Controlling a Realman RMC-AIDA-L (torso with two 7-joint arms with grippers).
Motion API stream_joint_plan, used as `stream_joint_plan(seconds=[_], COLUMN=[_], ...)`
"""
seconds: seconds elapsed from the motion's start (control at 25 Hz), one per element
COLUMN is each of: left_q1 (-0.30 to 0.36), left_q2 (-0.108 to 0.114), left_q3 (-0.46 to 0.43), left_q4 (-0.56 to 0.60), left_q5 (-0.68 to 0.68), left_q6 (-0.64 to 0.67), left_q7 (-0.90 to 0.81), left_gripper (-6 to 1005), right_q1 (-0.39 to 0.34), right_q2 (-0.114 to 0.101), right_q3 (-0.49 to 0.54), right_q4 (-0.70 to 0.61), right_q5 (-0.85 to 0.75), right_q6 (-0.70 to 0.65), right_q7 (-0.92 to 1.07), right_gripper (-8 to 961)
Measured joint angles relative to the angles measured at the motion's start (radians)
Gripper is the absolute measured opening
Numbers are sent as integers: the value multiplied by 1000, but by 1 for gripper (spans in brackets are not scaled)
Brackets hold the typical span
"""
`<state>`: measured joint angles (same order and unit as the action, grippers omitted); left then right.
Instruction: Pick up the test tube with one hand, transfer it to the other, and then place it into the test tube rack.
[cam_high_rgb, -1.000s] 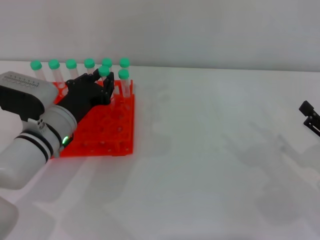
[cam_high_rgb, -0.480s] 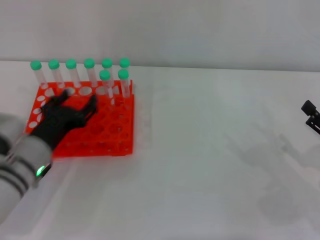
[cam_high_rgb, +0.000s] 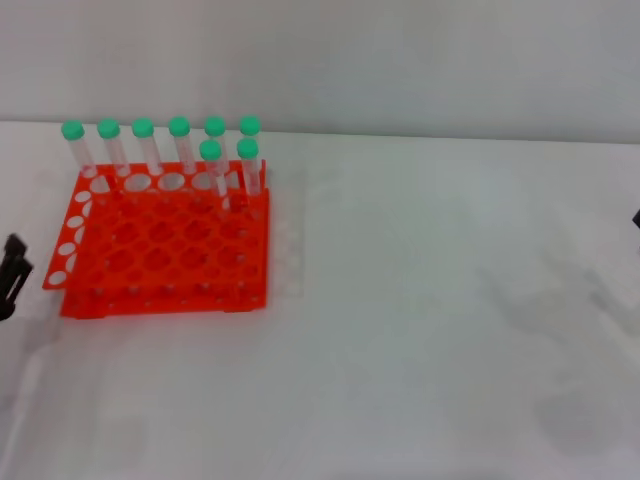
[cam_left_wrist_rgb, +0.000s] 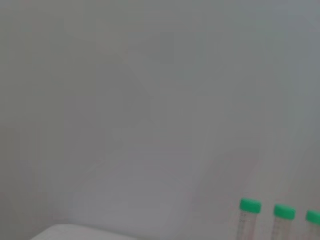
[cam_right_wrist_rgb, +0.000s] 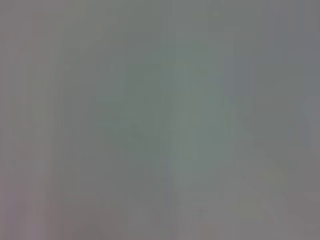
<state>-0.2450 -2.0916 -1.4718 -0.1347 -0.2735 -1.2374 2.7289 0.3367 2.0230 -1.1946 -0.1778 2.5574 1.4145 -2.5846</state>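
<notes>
The orange-red test tube rack (cam_high_rgb: 160, 250) stands at the left of the white table. Several green-capped clear test tubes stand upright in its far rows. One of them (cam_high_rgb: 210, 152) stands in the second row beside another (cam_high_rgb: 247, 150). My left gripper (cam_high_rgb: 12, 272) shows only as a black part at the far left edge, beside the rack's left end and apart from it, holding nothing I can see. My right gripper (cam_high_rgb: 637, 217) is a dark sliver at the right edge. Three tube caps (cam_left_wrist_rgb: 250, 205) show in the left wrist view.
The white tabletop (cam_high_rgb: 430, 300) stretches to the right of the rack, with a pale wall behind it. The right wrist view shows only a blank grey surface.
My left arm has pulled back from over the rack and out to the left edge. The tube it held by the second row now stands there beside another. The right gripper has slid almost out of view.
</notes>
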Motion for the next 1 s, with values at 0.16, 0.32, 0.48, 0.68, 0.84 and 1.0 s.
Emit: stream_joint_plan(seconds=[0.16,0.32,0.48,0.68,0.84,1.0], left_q1=[-4,-7,-3,4,10,22], left_q2=[-2,-5,-4,-4,-5,-7], left_q3=[5,28,53,56,56,56], left_q4=[9,-4,-7,-1,2,4], left_q5=[4,6,5,0,4,-4], left_q6=[-1,-11,-40,-80,-107,-112], left_q7=[-3,-4,-4,-2,0,-3], left_gripper=[861,860,859,857,856,855], right_q1=[-2,-9,-20,-20,-18,-15], right_q2=[1,2,2,1,0,1], right_q3=[12,14,14,14,31,52], right_q4=[12,22,27,49,64,74], right_q5=[0,0,0,1,2,2], right_q6=[5,6,7,8,8,7], right_q7=[-1,-1,-1,-2,-12,-14], right_gripper=[843,843,843,843,843,843])
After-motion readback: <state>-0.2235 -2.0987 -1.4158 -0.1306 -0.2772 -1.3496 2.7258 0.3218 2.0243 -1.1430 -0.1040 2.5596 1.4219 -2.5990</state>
